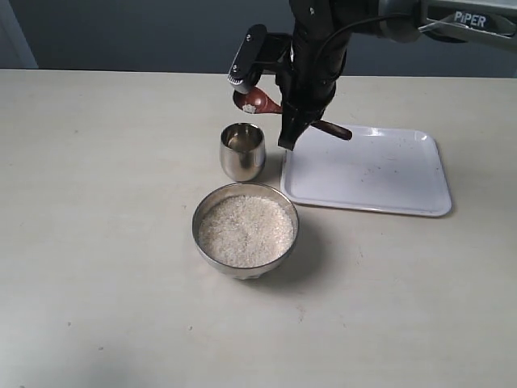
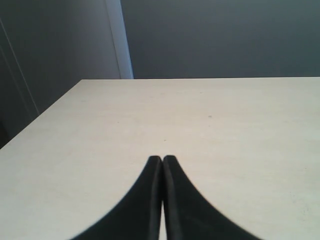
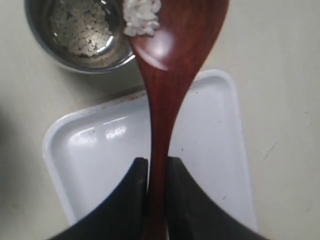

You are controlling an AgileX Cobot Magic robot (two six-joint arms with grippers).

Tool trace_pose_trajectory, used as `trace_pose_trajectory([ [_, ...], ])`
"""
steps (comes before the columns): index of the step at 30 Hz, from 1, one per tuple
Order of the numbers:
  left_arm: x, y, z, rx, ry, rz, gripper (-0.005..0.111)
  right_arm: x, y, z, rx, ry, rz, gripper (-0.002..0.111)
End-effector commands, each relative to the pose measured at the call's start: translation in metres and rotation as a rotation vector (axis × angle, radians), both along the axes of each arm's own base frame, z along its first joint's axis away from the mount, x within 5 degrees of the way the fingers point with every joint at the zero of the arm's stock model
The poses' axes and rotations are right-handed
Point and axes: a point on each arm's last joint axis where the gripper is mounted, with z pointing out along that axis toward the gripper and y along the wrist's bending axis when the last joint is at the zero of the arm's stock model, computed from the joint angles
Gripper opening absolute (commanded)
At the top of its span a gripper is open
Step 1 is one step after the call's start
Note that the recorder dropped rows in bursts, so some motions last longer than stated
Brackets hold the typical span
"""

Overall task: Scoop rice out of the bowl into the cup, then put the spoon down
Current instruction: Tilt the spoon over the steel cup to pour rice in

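Note:
My right gripper [image 3: 156, 161] is shut on the thin handle of the reddish-brown wooden spoon [image 3: 170, 65]. The spoon [image 1: 257, 101] hangs above and just behind the small steel cup [image 1: 242, 151], its scoop holding a small clump of white rice [image 3: 141, 15] at the edge nearest the cup [image 3: 80, 35]. A thin layer of grains lies on the cup's bottom. The wide steel bowl [image 1: 200, 212], in front of the cup, is full of rice [image 1: 245, 230]. My left gripper [image 2: 162, 159] is shut on nothing over bare table and does not show in the exterior view.
A white rectangular tray [image 1: 367, 170] lies right of the cup and bowl; in the right wrist view the tray [image 3: 100, 150] sits under the spoon's handle. The beige table [image 1: 97, 242] ends at a dark wall behind.

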Motion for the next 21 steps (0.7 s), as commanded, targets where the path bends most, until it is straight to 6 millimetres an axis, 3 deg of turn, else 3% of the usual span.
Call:
trace_pose_trajectory([
  [1,0.000,0.000,0.003,-0.001,-0.021,-0.001,0.000,-0.002,0.010,0.003,-0.005,-0.047,0.037,-0.001],
  [18,0.000,0.000,0.003,-0.001,-0.021,-0.001,0.000,-0.004,0.013,-0.003,-0.051,-0.129,0.076,-0.001],
  [21,0.000,0.000,0.003,-0.001,-0.021,-0.001,0.000,-0.005,0.010,-0.015,-0.071,-0.143,0.094,-0.001],
])
